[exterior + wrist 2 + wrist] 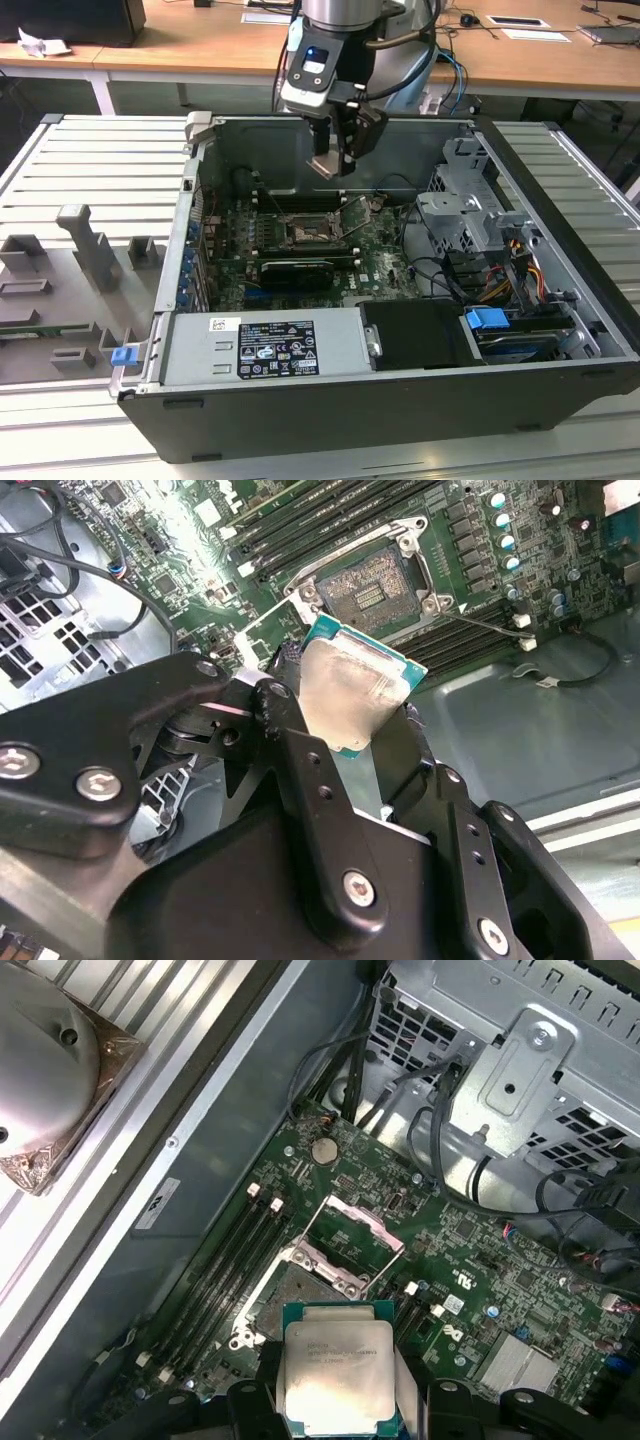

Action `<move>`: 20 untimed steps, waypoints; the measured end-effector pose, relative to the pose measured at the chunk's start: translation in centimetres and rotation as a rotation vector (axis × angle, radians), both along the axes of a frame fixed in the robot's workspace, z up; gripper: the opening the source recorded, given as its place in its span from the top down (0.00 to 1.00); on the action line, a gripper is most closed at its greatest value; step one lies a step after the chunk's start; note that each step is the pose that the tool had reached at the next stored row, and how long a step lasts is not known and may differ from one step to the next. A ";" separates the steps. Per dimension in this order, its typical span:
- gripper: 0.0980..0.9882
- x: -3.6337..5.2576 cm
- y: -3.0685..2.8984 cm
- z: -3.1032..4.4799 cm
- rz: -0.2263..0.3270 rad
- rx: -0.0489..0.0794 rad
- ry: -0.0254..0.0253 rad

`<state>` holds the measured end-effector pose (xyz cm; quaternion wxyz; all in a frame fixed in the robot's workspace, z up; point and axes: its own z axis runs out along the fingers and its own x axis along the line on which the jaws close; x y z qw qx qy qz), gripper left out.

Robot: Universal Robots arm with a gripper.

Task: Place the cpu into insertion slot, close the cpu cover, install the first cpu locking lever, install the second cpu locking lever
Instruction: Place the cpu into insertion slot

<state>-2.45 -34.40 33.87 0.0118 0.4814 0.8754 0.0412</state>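
My gripper [337, 150] hangs inside the open computer case, shut on the cpu [326, 166]. Both wrist views show the silver-topped cpu [350, 690] [338, 1365] clamped by its edges between the black fingers [300, 750] [420, 1405]. It is held in the air above the green motherboard [385, 255], apart from it. Below it lies the insertion slot [305, 233] [370, 585] [300, 1295], uncovered, its contact field showing. The cpu cover [357, 1228] stands swung open at the socket's right edge. A thin locking lever [490, 625] sticks out beside the socket.
Long black memory slots [235, 1250] flank the socket. A black card [295, 272] lies across the board, near the grey power supply [260, 345]. A metal drive cage [465, 215] with cables fills the exterior view's right. Grey fixtures [90, 250] stand on the ribbed table outside.
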 end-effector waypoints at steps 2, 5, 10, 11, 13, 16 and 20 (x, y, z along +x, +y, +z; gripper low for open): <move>0.52 0.00 0.00 -0.10 -0.012 0.000 0.0001; 0.52 0.00 0.00 -0.22 -0.024 0.000 0.0000; 0.52 0.00 0.00 -0.44 -0.045 0.000 0.0001; 0.52 0.00 0.00 -0.46 -0.046 0.000 0.0002; 0.52 0.00 0.00 -0.52 -0.050 0.000 0.0002; 0.52 0.00 0.00 -0.63 -0.057 0.000 0.0003; 0.52 0.00 0.00 -0.72 -0.066 0.000 0.0004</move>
